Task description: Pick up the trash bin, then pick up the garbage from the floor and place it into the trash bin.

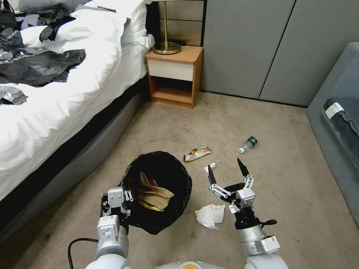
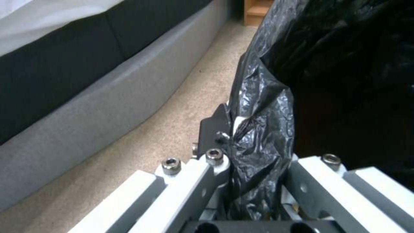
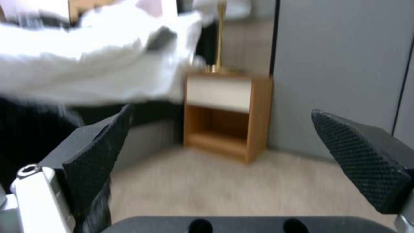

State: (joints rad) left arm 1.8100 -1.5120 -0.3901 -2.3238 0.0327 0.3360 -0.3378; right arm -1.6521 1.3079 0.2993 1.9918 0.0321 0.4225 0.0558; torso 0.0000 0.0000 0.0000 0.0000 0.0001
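Right hand (image 3: 241,152) with both black textured fingers (image 3: 362,161) spread wide apart above beige carpet (image 3: 224,191). Between them, toward 12 o'clock, a wooden nightstand (image 3: 226,116) carries a brass lamp base (image 3: 218,66); white bedding (image 3: 99,68) lies at 10 o'clock, a grey wall panel (image 3: 341,55) at 2 o'clock.

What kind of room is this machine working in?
Most likely a bedroom, perhaps a hotel room: a bed with white bedding, a wooden nightstand carrying a brass lamp, and carpeted floor.

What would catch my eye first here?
The black-lined trash bin, held at its rim by the left pincer, with a brown paper bag inside. Beside it the right pincer gapes open over the carpet, near a crumpled tissue, a snack wrapper and a small bottle.
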